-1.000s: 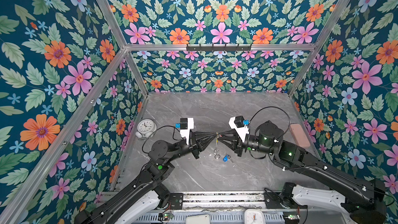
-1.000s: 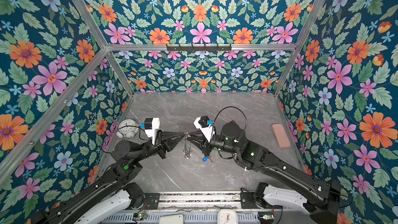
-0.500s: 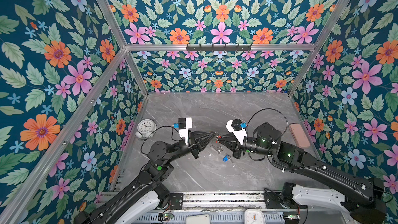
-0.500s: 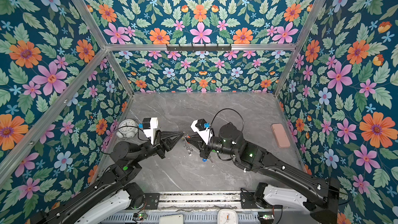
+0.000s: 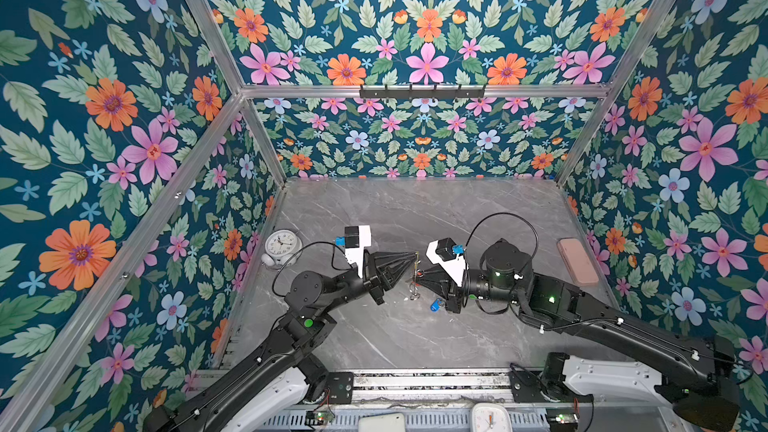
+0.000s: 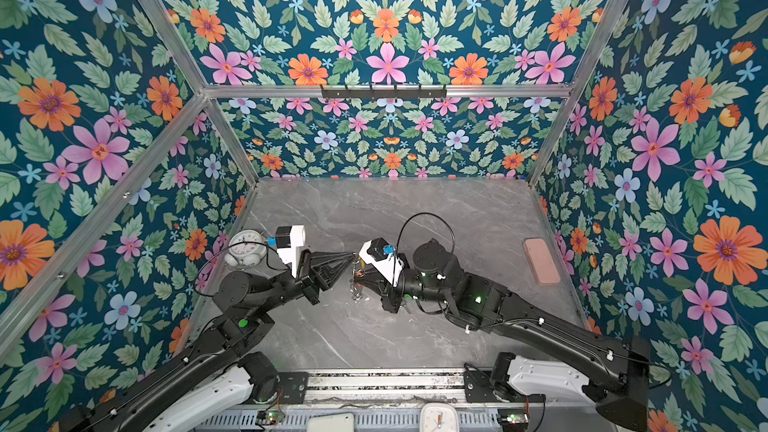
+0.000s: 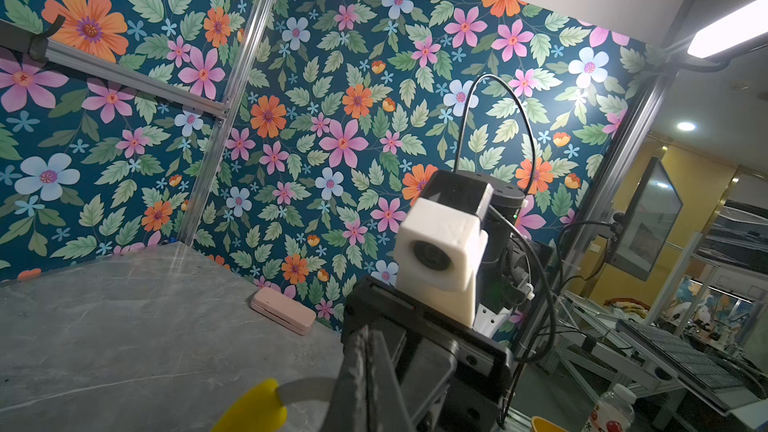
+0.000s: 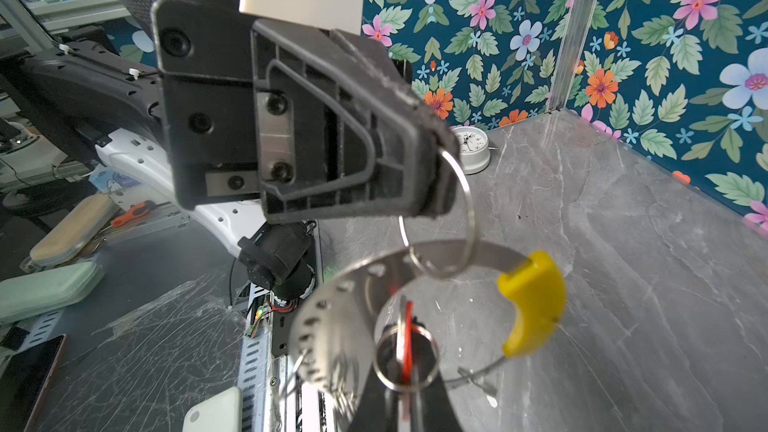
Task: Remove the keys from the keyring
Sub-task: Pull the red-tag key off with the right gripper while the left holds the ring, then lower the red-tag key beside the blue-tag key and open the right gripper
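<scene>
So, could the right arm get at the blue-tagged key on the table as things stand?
Probably not yet. The blue-tagged key lies bare on the table far below the right gripper, but that gripper is shut on the red-tagged key; it must release first.

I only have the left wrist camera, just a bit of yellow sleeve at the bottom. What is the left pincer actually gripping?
Observer: The left pincer is shut on a silver split ring threaded through the keyring, which hangs from it.
Operator: And the right one?
Observer: The right pincer is shut on the red-tagged key, close to the keyring.
Operator: Where's the blue one?
Observer: The blue-tagged key lies loose on the table, off the keyring.
</scene>
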`<control>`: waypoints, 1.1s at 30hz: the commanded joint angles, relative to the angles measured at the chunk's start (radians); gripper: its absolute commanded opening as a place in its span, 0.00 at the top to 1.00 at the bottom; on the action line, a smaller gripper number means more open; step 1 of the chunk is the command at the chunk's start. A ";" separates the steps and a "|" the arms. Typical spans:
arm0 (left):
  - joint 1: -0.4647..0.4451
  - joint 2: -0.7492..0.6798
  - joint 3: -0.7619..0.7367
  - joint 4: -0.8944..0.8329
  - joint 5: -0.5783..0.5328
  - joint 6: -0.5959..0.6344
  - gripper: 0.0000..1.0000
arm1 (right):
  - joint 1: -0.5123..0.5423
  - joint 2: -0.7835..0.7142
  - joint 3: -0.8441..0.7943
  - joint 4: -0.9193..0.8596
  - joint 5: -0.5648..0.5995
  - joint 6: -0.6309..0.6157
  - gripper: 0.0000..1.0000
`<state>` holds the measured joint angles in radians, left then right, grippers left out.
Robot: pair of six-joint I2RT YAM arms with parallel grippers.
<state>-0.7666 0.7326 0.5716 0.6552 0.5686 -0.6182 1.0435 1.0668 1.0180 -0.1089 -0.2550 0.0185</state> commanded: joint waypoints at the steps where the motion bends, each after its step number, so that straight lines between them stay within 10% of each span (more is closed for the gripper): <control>1: 0.001 -0.013 0.008 0.005 -0.004 0.024 1.00 | 0.000 -0.006 0.003 0.004 0.023 -0.003 1.00; 11: 0.001 -0.097 -0.026 -0.156 -0.092 0.095 1.00 | -0.067 -0.082 -0.057 -0.007 0.076 0.043 1.00; 19: 0.001 -0.180 -0.073 -0.257 -0.175 0.112 1.00 | -0.321 -0.118 -0.210 0.074 -0.078 0.245 1.00; 33: 0.001 -0.199 -0.106 -0.243 -0.185 0.097 1.00 | -0.487 0.240 -0.500 0.303 -0.089 0.479 1.00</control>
<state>-0.7666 0.5327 0.4660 0.3817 0.3828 -0.5209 0.5571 1.2678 0.5255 0.1040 -0.3508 0.4500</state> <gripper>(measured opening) 0.051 0.065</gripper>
